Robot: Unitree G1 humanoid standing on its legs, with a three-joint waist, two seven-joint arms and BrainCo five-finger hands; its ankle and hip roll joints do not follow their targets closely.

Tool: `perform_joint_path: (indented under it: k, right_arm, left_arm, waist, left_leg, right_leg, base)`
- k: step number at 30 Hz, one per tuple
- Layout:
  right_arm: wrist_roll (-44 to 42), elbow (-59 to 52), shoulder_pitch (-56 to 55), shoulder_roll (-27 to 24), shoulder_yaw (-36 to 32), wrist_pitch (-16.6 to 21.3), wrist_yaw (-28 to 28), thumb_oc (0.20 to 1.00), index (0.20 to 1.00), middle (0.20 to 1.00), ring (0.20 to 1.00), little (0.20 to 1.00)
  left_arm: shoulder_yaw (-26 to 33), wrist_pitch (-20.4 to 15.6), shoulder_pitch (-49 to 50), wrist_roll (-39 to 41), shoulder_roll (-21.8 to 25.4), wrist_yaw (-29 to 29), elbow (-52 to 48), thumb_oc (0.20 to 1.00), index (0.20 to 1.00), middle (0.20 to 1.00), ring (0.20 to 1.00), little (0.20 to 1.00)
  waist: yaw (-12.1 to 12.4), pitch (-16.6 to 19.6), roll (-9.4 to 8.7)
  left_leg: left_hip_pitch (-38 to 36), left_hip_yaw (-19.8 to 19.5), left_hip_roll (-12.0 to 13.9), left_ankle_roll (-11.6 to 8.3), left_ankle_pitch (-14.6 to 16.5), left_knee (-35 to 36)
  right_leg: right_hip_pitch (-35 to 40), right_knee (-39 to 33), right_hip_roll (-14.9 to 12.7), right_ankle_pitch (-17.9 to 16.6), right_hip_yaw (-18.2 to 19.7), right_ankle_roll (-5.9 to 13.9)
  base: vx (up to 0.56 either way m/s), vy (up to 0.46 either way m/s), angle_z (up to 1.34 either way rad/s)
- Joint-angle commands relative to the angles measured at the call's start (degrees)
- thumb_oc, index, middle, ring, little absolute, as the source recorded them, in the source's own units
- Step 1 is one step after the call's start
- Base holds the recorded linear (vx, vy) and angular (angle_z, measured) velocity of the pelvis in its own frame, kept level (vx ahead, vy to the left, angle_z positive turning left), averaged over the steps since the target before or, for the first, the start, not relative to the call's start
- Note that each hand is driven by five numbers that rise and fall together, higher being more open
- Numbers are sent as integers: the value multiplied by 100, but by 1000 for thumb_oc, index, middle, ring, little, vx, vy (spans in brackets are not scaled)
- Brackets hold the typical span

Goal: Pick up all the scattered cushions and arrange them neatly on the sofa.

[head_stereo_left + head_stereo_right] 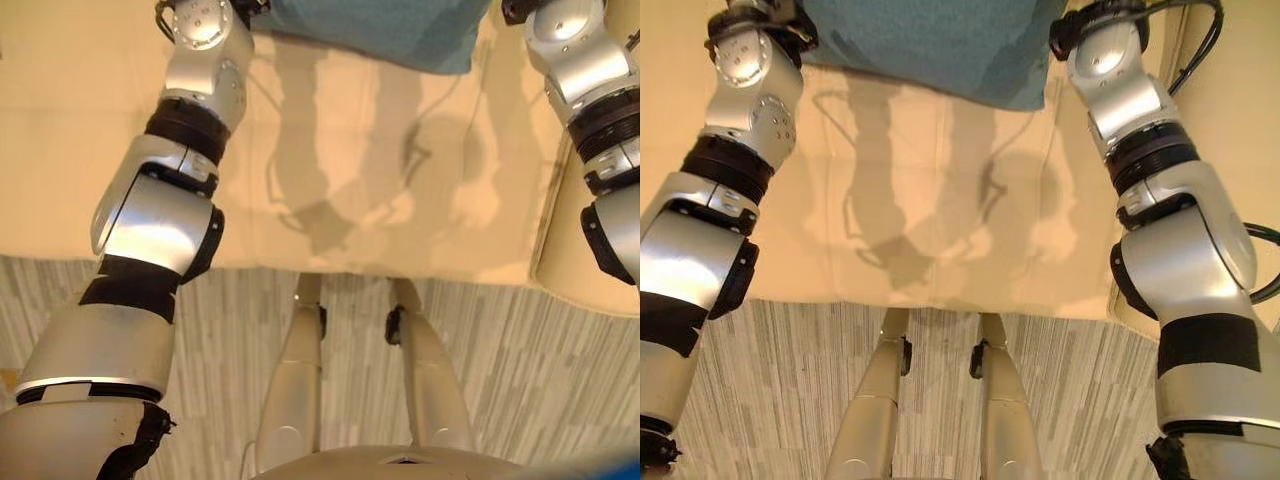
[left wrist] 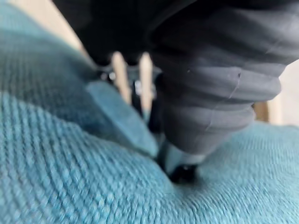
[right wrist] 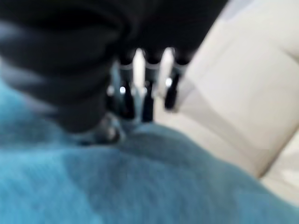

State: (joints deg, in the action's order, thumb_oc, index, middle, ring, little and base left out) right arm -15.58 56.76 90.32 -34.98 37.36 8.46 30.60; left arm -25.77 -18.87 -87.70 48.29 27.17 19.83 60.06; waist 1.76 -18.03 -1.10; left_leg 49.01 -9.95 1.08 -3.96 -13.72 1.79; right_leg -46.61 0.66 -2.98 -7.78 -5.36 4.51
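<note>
Right eye view: teal cushion (image 1: 940,45) on far sofa seat (image 1: 940,200), left hand (image 2: 182,163) and right hand (image 3: 126,102) against it, grip unclear

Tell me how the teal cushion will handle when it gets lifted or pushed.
Probably soft: the cushion dents where the left hand presses in. Its coarse weave likely grips, not slips. Flat on the sofa, it shouldn't roll, though held by its sides, right hand opposite, the middle may sag.
</note>
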Motion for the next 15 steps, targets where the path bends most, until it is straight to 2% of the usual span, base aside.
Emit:
perform_joint_path:
  k: [1, 8, 12, 15]
  right_arm:
    - [132, 244, -24, 580, 149, 261, 3, 1000, 1000, 1000, 1000, 1000]
    - [281, 129, -253, 588, 33, 191, 71, 1000, 1000, 1000, 1000, 1000]
    - [417, -23, -386, 460, 0, 180, 52, 1000, 1000, 1000, 1000, 1000]
    - [448, -73, -512, 317, -40, 186, -37, 1000, 1000, 1000, 1000, 1000]
  left_arm:
    - [-225, -123, 345, -31, -775, -377, 322, 1000, 1000, 1000, 1000, 1000]
    - [3, -178, 929, 151, -1164, -323, 31, 1000, 1000, 1000, 1000, 1000]
    - [29, -151, 1198, -7, -1146, -317, -75, 1000, 1000, 1000, 1000, 1000]
    - [74, -119, 1348, -107, -960, -344, -48, 1000, 1000, 1000, 1000, 1000]
  waist:
    - [-33, 826, -208]
    - [-6, 846, -228]
    - [14, 848, -238]
    - [40, 861, -248]
  left_leg:
    - [-241, -75, -369, -207, 345, 321]
    - [-416, -86, -369, -236, 370, 321]
    - [-527, -75, -370, -253, 386, 321]
    - [-618, -63, -369, -264, 399, 321]
  right_leg:
    - [173, -566, 81, -178, 186, 575]
    - [335, -566, 66, -144, 131, 549]
    - [438, -566, 58, -129, 91, 546]
    - [531, -566, 45, -113, 75, 544]
  base:
    - [8, -6, -4]
    - [0, 0, 0]
    - [0, 0, 0]
    - [0, 0, 0]
